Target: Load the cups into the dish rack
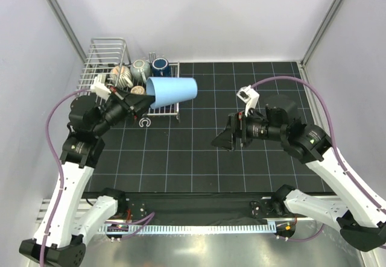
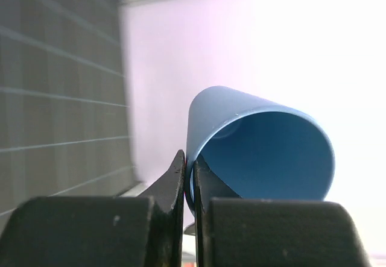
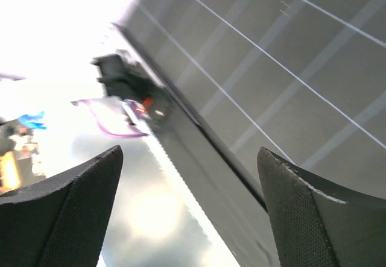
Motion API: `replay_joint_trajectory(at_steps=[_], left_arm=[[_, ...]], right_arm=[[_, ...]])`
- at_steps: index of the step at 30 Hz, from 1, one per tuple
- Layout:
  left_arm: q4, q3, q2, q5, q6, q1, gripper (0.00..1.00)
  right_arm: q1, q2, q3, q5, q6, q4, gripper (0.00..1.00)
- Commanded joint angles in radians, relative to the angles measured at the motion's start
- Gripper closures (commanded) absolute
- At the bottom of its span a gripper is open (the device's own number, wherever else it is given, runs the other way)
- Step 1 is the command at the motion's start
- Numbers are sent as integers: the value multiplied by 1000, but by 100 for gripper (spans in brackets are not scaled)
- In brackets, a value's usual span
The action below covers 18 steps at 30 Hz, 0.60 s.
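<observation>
My left gripper (image 1: 146, 102) is shut on the rim of the light blue tumbler (image 1: 173, 91), which it holds on its side over the flat slatted part of the silver wire dish rack (image 1: 107, 55). In the left wrist view one finger (image 2: 175, 176) is outside and one inside the tumbler (image 2: 265, 152) wall, at my left gripper (image 2: 190, 161). A ribbed cream cup (image 1: 122, 75), a grey-green cup (image 1: 141, 69) and a dark blue cup (image 1: 160, 66) sit in the rack. My right gripper (image 1: 221, 141) is open and empty over the mat, also in its wrist view (image 3: 190, 158).
The black gridded mat (image 1: 199, 158) covers the table. A small white C-shaped piece (image 1: 144, 122) lies just in front of the rack. The rack's tall railed basket stands against the left wall (image 1: 36, 68). The table's front edge (image 3: 199, 128) shows in the right wrist view.
</observation>
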Motion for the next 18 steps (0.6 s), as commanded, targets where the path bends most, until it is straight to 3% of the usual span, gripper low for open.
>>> replay_joint_trajectory(at_steps=[1, 4, 10, 18], left_arm=[[405, -7, 31, 123, -118, -70, 100], [550, -12, 81, 138, -140, -171, 100], [737, -10, 160, 158, -146, -340, 100], [788, -35, 171, 143, -149, -377, 100]], right_arm=[[1, -50, 38, -135, 61, 192, 6], [0, -74, 43, -158, 102, 292, 0], [0, -79, 146, -155, 107, 370, 0], [1, -142, 147, -97, 93, 447, 0]])
